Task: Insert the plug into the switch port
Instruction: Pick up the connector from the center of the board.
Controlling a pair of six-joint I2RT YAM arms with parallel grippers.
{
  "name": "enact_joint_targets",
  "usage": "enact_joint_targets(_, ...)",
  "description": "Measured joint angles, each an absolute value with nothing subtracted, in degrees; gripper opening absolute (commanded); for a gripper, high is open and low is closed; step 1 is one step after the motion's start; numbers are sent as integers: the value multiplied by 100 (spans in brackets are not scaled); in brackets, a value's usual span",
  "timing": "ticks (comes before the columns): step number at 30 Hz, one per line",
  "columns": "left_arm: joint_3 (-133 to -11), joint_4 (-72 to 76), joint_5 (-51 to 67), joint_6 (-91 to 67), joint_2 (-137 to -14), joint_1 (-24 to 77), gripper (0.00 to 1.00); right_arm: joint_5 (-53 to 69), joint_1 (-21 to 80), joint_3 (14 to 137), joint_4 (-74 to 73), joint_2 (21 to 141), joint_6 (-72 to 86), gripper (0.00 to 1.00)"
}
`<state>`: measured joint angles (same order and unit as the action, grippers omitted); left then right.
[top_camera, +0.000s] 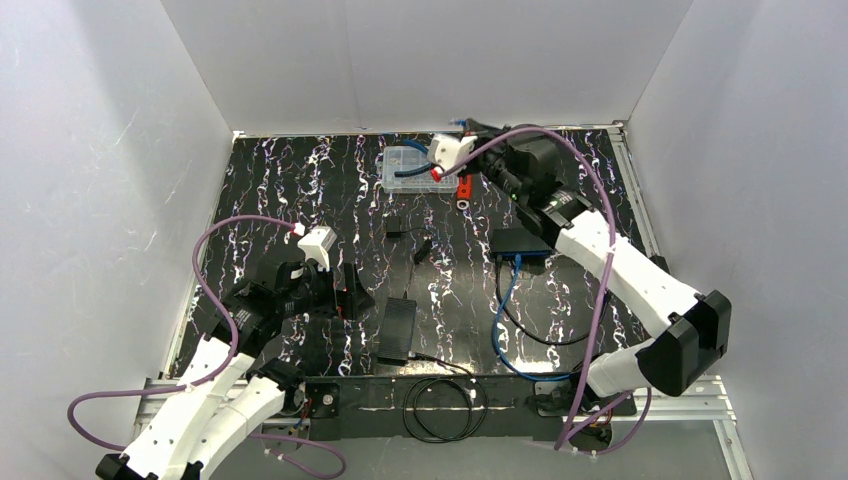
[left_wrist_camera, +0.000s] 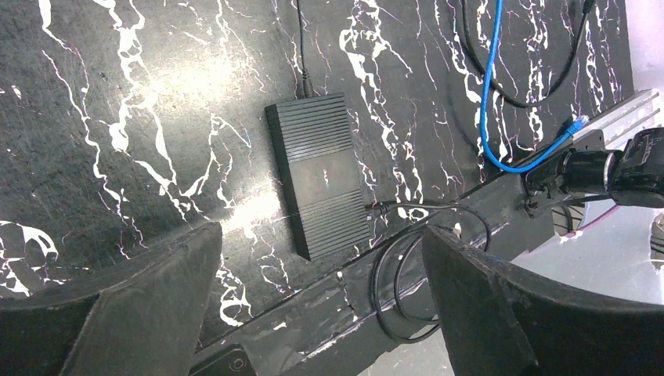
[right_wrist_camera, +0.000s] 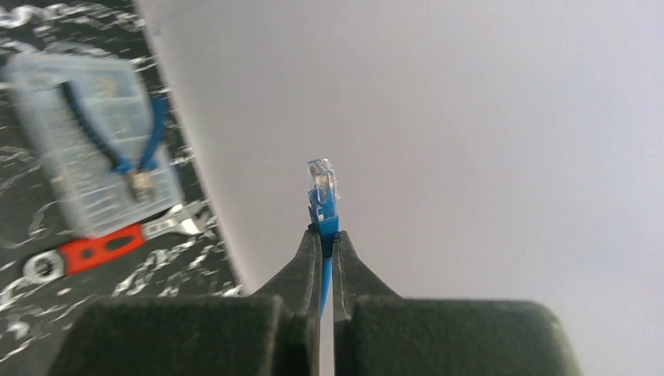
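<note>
My right gripper [top_camera: 468, 127] is raised at the back of the table, near the rear wall. In the right wrist view it [right_wrist_camera: 327, 235] is shut on the blue cable just behind a clear-tipped blue plug [right_wrist_camera: 322, 184], which points at the white wall. The switch, a small flat black box [top_camera: 520, 243], lies on the table under the right forearm, far from the plug. A blue cable [top_camera: 503, 320] meets its near edge; its ports do not show. My left gripper [top_camera: 350, 298] is open and empty low at the front left, and shows open in the left wrist view [left_wrist_camera: 321, 229].
A ribbed black box [left_wrist_camera: 317, 172] with black cables lies near the front edge. A clear parts box [top_camera: 410, 168] holding blue-handled pliers and a red-handled tool [top_camera: 464, 187] sit at the back. A loose blue plug end [left_wrist_camera: 578, 122] lies by the front rail. White walls enclose three sides.
</note>
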<state>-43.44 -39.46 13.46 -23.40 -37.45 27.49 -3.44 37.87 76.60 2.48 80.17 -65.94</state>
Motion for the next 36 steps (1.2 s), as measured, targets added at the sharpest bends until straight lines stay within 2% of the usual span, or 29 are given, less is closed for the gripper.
enact_joint_targets(8, -4344, -3946, 1320, -2357, -3770, 2749, 100, -524, 3715, 8324, 477, 7855, -6812, 1)
enact_joint_targets(23, -4344, -3944, 1310, -2359, -3897, 2749, 100, -865, 3591, 7713, 1211, 7791, -7068, 1)
enact_joint_targets(28, -4343, -3944, 1308, -2359, -3906, 2749, 100, -447, 3565, 7369, 1144, 7579, -6858, 1)
enact_joint_targets(36, -4344, -3944, 1297, -2368, -3970, 2749, 100, 497, 3655, 6240, 834, 6459, -6306, 1)
